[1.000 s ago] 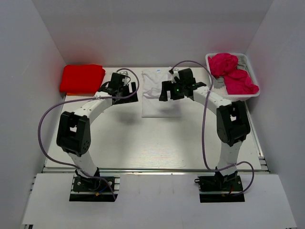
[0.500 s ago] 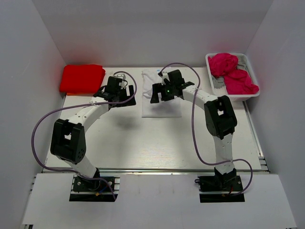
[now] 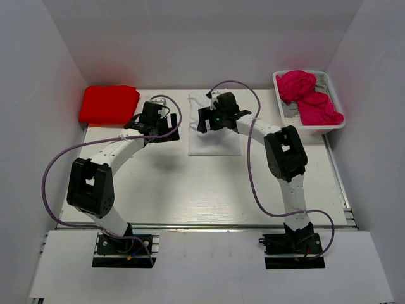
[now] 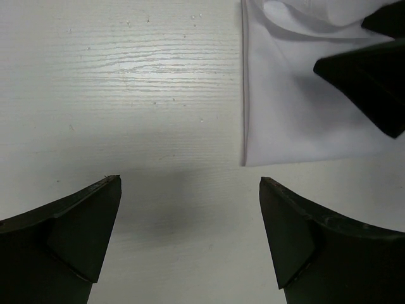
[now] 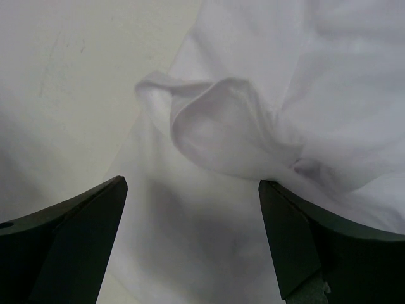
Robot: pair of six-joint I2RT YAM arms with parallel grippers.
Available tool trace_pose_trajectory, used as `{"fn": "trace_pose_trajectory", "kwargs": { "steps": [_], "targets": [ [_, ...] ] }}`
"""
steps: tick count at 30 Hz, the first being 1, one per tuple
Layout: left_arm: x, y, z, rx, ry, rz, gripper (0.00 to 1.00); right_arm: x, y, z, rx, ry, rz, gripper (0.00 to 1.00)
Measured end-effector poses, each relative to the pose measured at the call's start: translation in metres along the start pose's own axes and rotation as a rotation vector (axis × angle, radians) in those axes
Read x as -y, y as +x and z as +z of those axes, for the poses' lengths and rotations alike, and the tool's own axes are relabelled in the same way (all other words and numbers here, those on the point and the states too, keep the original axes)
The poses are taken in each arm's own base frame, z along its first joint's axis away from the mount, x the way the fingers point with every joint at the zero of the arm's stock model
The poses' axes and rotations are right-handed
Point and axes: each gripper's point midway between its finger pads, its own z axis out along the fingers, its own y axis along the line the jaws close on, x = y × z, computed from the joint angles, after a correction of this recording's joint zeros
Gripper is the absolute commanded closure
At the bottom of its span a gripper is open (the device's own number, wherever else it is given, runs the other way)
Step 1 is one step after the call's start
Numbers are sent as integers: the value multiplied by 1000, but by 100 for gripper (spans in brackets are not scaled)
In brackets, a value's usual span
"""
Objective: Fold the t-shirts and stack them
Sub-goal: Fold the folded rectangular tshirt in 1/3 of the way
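Two grippers are counted, and both are seen with jaws spread wide and nothing held between them. The left gripper (image 4: 188,182) is held over bare table (image 4: 126,76). One white t-shirt (image 4: 297,107) is laid flat just ahead of it and to its right, with a straight edge and one corner of the cloth turned towards the jaws. The right gripper (image 5: 191,185) is placed directly over that same shirt, so that white cloth fills nearly all of its wrist view. One raised fold (image 5: 221,126) is seen just ahead of it, in line with the gap between its jaws, and a strip of table is left showing ahead and to its left. Whether its fingertips are touching the cloth cannot be told.

One red t-shirt (image 3: 109,103) is found beyond the left gripper and off to its left, well apart from it, folded flat in the far corner. One white wire basket (image 3: 290,113) is set well to the right of the right gripper, and the magenta-pink t-shirts (image 3: 297,84) are heaped inside it. Two crumpled mounds are counted there (whether more garments are hidden among them cannot be told). In all, four bundles of cloth are counted: one white, one red and two magenta-pink
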Motion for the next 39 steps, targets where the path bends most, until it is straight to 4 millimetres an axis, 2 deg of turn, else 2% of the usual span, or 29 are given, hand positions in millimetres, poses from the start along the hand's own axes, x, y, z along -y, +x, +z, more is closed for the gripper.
{"fn": "trace_pose_trajectory", "kwargs": {
  "steps": [4, 8, 14, 19, 23, 26, 29, 31, 33, 36, 39],
  "targets": [
    [-2, 0, 0, 1, -11, 1, 0, 14, -24, 18, 69, 55, -12, 10],
    [-6, 2, 0, -4, -30, 4, 0, 25, -36, 29, 98, 86, -13, 10],
    [-8, 4, -1, -13, -40, 5, 0, 39, -45, 34, 112, 143, -17, 10],
    [-6, 4, -3, -12, -25, 13, 0, 50, -49, 25, 114, 207, -29, 10],
    [1, 3, -5, -10, 13, 35, 0, 56, -58, -6, 123, 295, 2, 10],
    [10, 3, -5, -12, 64, 52, 0, 56, -70, -48, 149, 357, 57, 10],
    [21, 5, -2, -20, 121, 70, 0, 55, -74, -94, 185, 404, 116, 10],
    [30, 9, 6, -35, 164, 87, 0, 58, -59, -122, 178, 438, 161, 10],
    [38, 20, 18, -78, 192, 102, 0, 62, -34, -140, 156, 467, 214, 10],
    [53, 44, 42, -157, 225, 131, 0, 71, 20, -151, 61, 504, 277, 10],
    [63, 70, 54, -230, 243, 157, 0, 76, 81, -153, -75, 520, 325, 10]
  ]
}}
